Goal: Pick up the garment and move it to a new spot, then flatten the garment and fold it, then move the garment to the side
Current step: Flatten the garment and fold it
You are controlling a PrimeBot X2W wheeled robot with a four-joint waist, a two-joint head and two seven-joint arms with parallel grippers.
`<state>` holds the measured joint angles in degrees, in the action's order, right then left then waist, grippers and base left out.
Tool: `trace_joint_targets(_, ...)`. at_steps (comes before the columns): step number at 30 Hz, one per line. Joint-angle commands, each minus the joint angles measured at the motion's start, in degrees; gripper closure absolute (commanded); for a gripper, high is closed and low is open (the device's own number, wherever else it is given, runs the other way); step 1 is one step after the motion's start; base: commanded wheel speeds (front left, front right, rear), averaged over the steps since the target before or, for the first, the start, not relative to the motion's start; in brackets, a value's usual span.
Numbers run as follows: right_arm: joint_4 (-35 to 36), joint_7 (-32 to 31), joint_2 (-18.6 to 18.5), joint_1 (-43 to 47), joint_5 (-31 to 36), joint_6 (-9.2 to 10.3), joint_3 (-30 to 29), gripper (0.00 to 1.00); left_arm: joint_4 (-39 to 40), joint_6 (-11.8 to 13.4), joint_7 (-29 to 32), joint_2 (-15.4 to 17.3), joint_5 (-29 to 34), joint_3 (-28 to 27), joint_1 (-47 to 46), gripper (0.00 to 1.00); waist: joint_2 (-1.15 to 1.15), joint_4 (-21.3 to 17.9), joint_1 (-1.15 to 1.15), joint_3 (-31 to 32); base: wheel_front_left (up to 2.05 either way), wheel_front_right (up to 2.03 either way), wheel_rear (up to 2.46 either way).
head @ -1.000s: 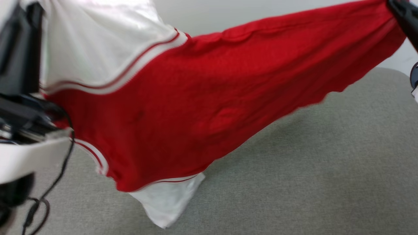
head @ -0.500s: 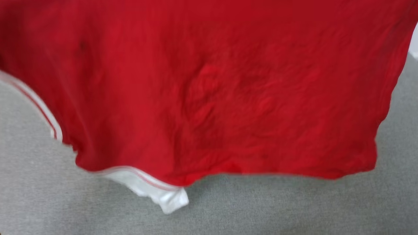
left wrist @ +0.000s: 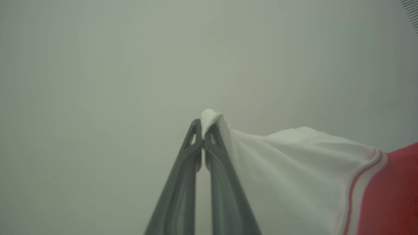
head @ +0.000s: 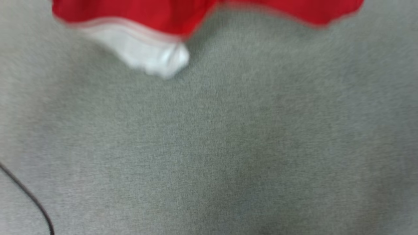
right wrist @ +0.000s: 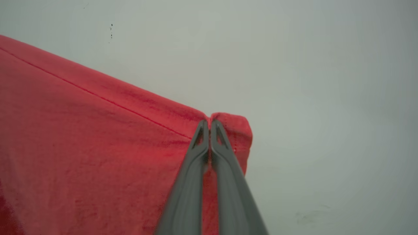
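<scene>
Garment (head: pixel 130 11) red, white sleeve; left claw (left wrist: pixel 203 130) pinches sleeve, right claw (right wrist: pixel 209 125) hem.

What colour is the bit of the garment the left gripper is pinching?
White; the sleeve shows best in the left wrist view.

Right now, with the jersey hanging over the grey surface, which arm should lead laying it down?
Right, probably: the right tool is shut on the red hem corner of the garment, a straight edge to set down. The left tool pinches only a white sleeve tip.
</scene>
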<state>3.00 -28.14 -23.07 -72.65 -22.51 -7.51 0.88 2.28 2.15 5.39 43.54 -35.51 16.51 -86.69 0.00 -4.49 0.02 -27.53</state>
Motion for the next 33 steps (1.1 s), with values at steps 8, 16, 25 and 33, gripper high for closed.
trace_joint_targets(8,-14.0,8.2,1.6,-14.5,5.6,0.05,1.5,1.00,-16.0,-3.4,-6.4,-4.8,4.0,2.2,-16.2,1.00,0.00,1.5,-0.02,-10.9,0.00,0.00,0.00)
trace_joint_targets(16,-27.5,17.7,2.6,-19.7,12.2,0.06,4.1,1.00,-29.4,-5.7,-15.3,-9.9,5.6,4.8,-18.1,1.00,0.00,4.3,-0.02,-13.5,0.00,0.00,0.00)
trace_joint_targets(25,-35.8,24.5,2.9,-10.1,12.8,0.05,7.3,1.00,-32.8,-7.5,-20.3,-14.6,3.8,7.7,-0.8,1.00,0.00,7.5,-0.02,-11.3,0.00,0.00,0.00)
trace_joint_targets(33,-38.1,28.2,2.5,6.6,10.0,0.05,11.8,1.00,-26.6,-7.1,-20.7,-18.8,4.4,6.1,22.9,1.00,0.00,8.9,-0.02,-3.9,0.00,0.00,0.00)
